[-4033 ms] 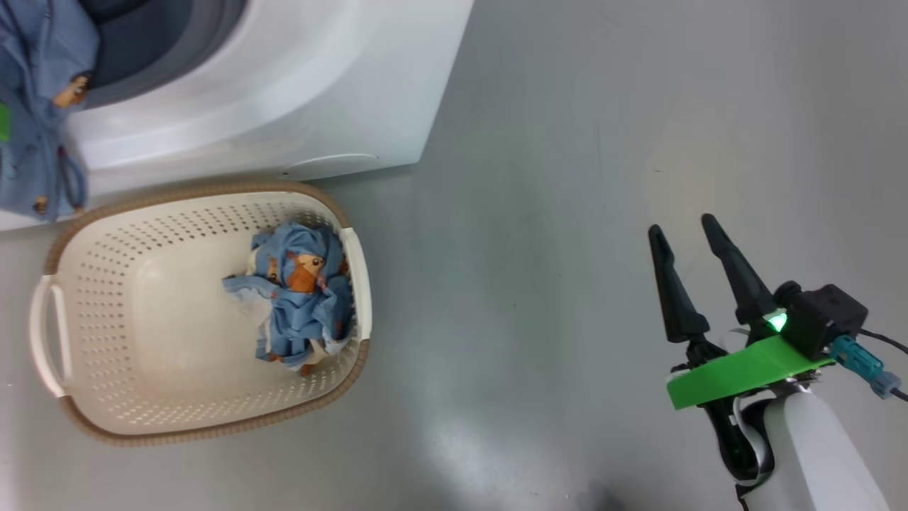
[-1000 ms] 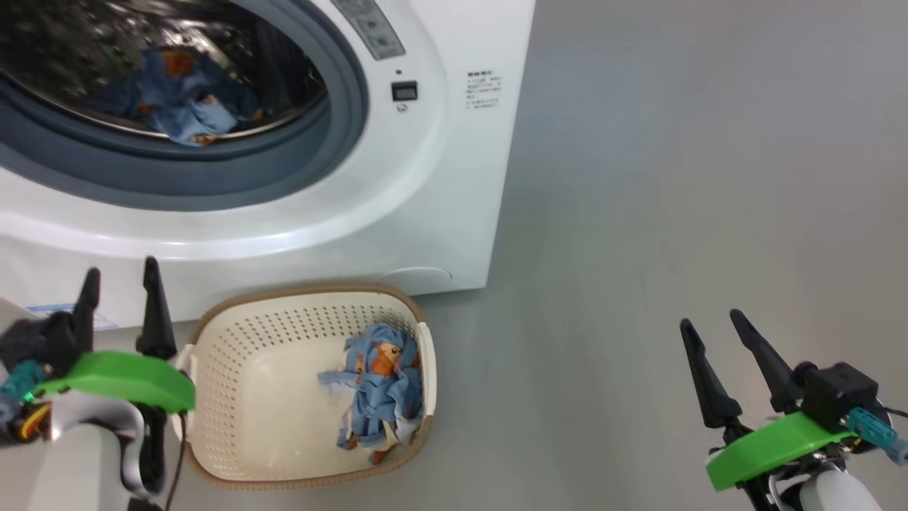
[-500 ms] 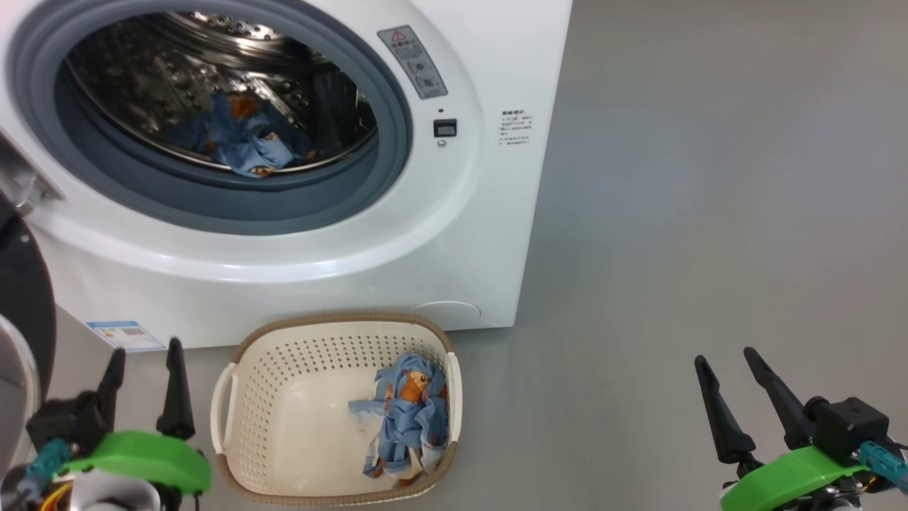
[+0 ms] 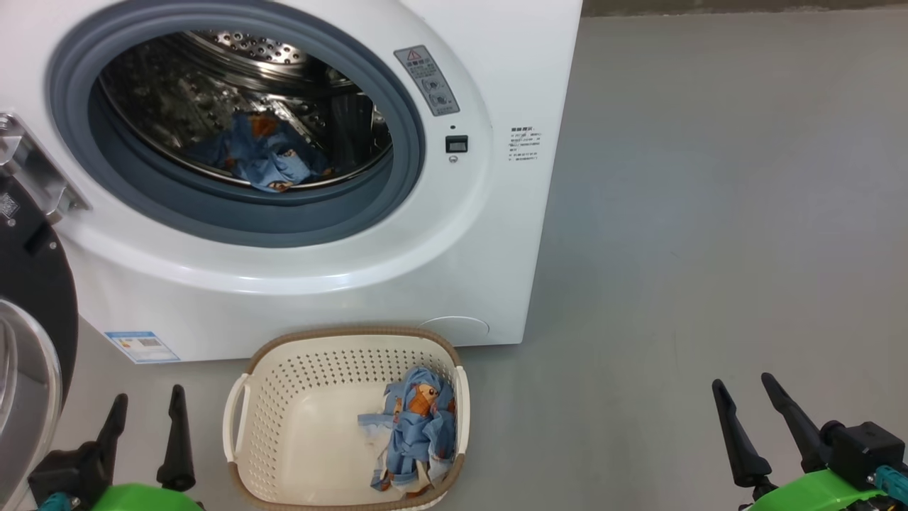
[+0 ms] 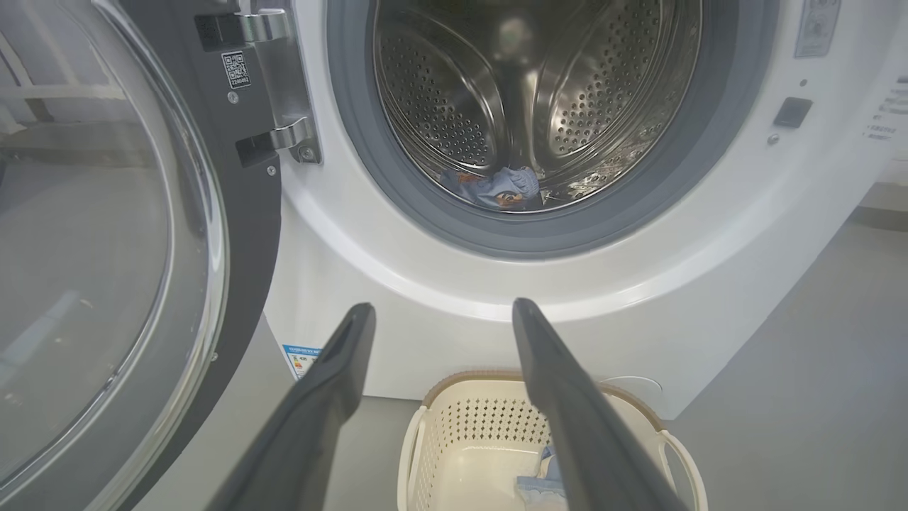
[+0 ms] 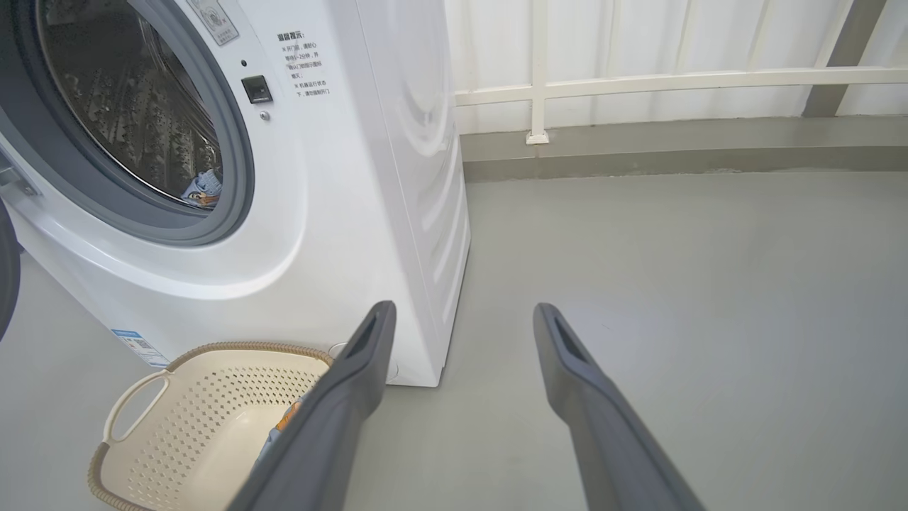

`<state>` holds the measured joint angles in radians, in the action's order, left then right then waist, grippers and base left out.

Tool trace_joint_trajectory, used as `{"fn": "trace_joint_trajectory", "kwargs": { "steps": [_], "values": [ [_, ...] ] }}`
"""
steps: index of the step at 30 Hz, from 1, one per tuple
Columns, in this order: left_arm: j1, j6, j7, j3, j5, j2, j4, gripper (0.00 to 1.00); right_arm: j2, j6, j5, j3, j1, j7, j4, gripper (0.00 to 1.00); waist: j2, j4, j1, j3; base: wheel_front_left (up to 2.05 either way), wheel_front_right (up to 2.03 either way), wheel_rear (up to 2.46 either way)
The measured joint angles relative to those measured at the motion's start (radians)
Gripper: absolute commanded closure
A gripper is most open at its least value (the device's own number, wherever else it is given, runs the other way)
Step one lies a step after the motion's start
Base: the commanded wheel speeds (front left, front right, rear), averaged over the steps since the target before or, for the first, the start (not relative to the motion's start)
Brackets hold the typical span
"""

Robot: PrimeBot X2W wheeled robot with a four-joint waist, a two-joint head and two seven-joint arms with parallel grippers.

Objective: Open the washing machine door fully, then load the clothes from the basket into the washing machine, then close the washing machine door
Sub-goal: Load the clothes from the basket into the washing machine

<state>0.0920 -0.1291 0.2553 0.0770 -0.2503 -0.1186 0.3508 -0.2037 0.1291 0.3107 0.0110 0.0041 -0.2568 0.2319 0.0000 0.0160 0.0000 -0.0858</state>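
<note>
Loading step in hand. Washing machine door stands open at left. Clothes lie bunched at the right end of the basket, with one piece in the drum. Left gripper hovers high and right gripper low, jaws spread, empty. Next move: reach down into the basket and pinch the bundle.

A laundry corner in a plain room: a white washing machine stands on a grey floor, a basket before it, a white panelled wall beyond

White washing machine, cream perforated basket, blue orange-printed clothes, grey floor
</note>
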Motion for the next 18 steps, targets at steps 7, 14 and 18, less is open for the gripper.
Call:
{"fn": "trace_joint_trajectory", "kwargs": {
  "steps": [7, 14, 18],
  "values": [
    [-0.03, 0.0, 0.0, 0.008, 0.011, 0.004, -0.037, 0.0, 0.001, 0.0, 0.0, -0.017, 0.001, 0.0, -0.008, 0.0, 0.0, -0.003, 0.0, 0.005, 0.0, 0.0, 0.0],
    [-0.032, 0.0, 0.0, 0.014, 0.018, 0.007, -0.052, 0.0, 0.002, 0.0, 0.0, -0.018, 0.001, 0.0, -0.012, 0.0, 0.0, 0.0, 0.0, 0.001, 0.0, 0.0, 0.0],
    [-0.032, 0.0, 0.0, 0.013, 0.018, 0.007, -0.054, 0.0, 0.005, 0.0, 0.0, -0.018, 0.001, 0.0, -0.017, 0.0, 0.0, 0.001, 0.0, -0.009, 0.0, 0.0, 0.0]
  ]
}}
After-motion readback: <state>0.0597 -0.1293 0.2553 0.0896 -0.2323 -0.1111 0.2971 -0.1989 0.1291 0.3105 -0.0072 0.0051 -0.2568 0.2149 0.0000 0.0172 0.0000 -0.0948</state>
